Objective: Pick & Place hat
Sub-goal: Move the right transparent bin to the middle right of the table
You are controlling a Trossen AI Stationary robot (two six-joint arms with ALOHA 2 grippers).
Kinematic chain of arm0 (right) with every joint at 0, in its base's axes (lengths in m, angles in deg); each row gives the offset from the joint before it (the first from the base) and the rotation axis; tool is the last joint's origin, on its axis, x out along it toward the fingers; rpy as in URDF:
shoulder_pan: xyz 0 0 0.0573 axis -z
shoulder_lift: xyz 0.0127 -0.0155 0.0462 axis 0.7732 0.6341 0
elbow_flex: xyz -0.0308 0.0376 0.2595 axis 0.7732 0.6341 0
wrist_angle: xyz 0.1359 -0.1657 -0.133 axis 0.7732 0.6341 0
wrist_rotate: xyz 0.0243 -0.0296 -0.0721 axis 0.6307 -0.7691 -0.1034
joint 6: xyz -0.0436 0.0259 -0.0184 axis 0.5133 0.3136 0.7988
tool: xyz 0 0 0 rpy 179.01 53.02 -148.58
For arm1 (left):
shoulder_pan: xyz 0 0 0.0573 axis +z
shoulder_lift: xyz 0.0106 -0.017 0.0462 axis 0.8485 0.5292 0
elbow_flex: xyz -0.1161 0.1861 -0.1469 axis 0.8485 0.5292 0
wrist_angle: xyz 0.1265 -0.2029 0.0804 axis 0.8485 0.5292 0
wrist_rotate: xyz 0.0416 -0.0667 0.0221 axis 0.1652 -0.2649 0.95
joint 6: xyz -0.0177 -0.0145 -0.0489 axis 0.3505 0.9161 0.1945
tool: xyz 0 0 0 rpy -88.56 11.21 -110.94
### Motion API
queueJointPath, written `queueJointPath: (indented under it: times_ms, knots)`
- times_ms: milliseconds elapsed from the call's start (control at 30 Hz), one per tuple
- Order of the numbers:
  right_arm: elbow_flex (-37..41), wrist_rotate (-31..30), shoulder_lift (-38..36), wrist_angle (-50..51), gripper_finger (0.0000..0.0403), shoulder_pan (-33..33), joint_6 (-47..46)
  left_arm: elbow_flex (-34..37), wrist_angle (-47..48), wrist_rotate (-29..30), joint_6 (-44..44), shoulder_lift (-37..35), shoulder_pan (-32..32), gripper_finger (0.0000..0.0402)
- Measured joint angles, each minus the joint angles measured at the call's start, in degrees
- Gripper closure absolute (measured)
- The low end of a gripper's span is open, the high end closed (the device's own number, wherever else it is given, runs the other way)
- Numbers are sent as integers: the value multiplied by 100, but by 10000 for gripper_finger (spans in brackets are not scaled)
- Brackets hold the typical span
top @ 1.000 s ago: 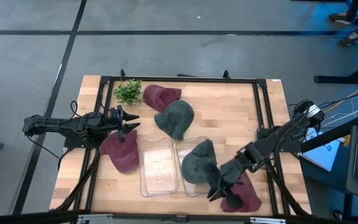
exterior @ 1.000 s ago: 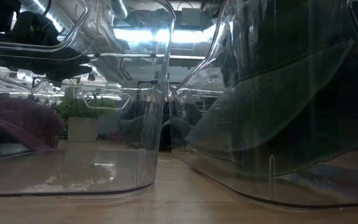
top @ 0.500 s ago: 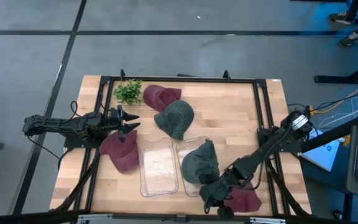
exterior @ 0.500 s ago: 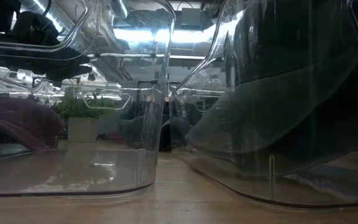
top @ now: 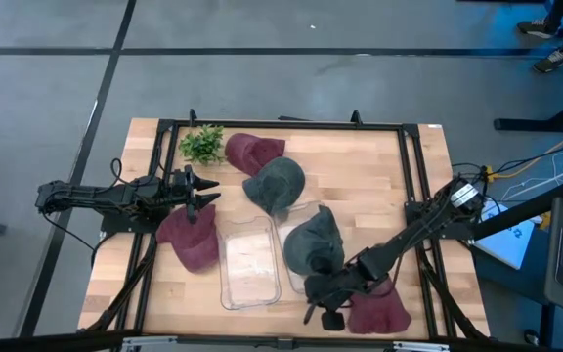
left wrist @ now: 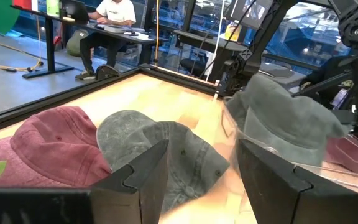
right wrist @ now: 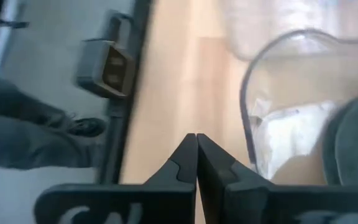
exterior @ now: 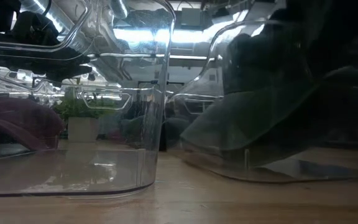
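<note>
On the wooden table [top: 360,186], the right gripper [top: 323,311] has come down and moved left, fingers now pressed together, nudging the right bin [top: 296,284]; left gripper [top: 199,194] stays spread.

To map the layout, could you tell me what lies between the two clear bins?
Nothing: in the low view, only bare wood shows between the empty bin and the bin holding the green hat.

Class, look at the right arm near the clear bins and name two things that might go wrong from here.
1. The right gripper is shut on nothing beside the right bin; it may shove the bin rather than grip.
2. The green hat sits half over that bin's rim, so a nudge might tip it out onto the table.
</note>
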Motion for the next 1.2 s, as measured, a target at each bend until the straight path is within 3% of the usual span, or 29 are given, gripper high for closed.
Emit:
queueJointPath:
  times_ms: [333, 500, 833, 1000, 1200]
  knots:
    - [-17, -321, -45, 729, 400, 86, -994, 0, 0, 1, 0, 0, 1, 217]
    - [20, -368, -310, 1463, 401, 88, -1040, 0, 0, 0, 0, 0, 0, 217]
    - [24, -1585, -1363, 3668, 399, 265, -1187, 0, 0, 1, 0, 0, 0, 217]
    - [22, -2408, -1736, 4554, 399, 561, -1781, 0, 0, 1, 0, 0, 0, 217]
    - [18, -2654, -2162, 4485, 398, 786, -2167, 0, 0, 1, 0, 0, -1, 217]
